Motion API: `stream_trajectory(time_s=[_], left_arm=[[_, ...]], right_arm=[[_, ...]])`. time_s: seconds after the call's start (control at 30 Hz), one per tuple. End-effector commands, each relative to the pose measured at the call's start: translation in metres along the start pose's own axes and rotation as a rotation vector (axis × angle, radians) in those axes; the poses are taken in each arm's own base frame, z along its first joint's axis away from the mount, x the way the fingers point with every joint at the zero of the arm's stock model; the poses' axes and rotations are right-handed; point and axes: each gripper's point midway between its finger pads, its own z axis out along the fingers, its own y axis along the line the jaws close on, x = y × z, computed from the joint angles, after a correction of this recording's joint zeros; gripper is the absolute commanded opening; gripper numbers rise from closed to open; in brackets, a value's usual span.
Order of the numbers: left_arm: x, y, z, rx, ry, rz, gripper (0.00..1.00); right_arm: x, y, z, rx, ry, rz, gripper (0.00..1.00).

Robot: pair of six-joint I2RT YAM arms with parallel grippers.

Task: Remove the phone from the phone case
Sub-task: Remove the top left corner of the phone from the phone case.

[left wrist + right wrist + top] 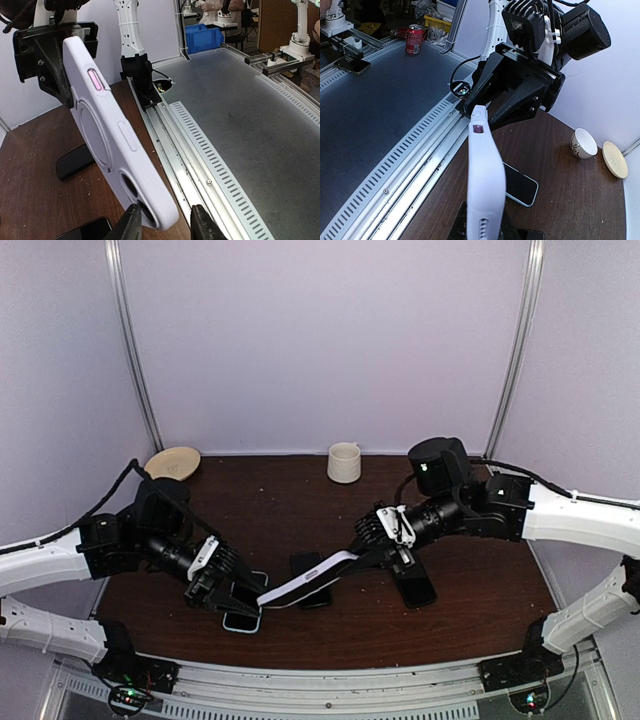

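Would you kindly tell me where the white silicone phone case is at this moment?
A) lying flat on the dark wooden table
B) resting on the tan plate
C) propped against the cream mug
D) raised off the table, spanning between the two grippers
D: the white silicone phone case hangs above the dark wooden table, one end clamped in the right gripper, the other between the fingers of the left gripper.

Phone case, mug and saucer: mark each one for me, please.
phone case [102, 131], left wrist view, on its flat back panel.
mug [343, 469], top view, on its side wall.
saucer [172, 462], top view, on its centre.
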Motion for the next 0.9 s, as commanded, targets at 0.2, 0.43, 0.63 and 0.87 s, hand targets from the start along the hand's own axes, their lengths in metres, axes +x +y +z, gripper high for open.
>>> stream_trajectory(time_s=[0.2, 0.43, 0.63, 0.87], left_arm=[[-0.006, -0.001, 0.003, 0.005, -0.010, 0.047, 0.28], [-0.008, -0.005, 0.004, 0.023, -0.019, 0.050, 0.22], [-0.012, -0.011, 0.004, 0.048, -0.036, 0.051, 0.18], [-0.011, -0.014, 0.005, 0.064, -0.038, 0.048, 0.15]], right_arm=[[-0.035, -0.008, 0.001, 0.003, -0.097, -0.084, 0.00], [-0.038, -0.007, 0.002, -0.005, -0.107, -0.093, 0.00], [-0.043, -0.001, 0.004, -0.040, -0.134, -0.103, 0.00], [-0.051, 0.011, 0.009, -0.103, -0.172, -0.111, 0.00]])
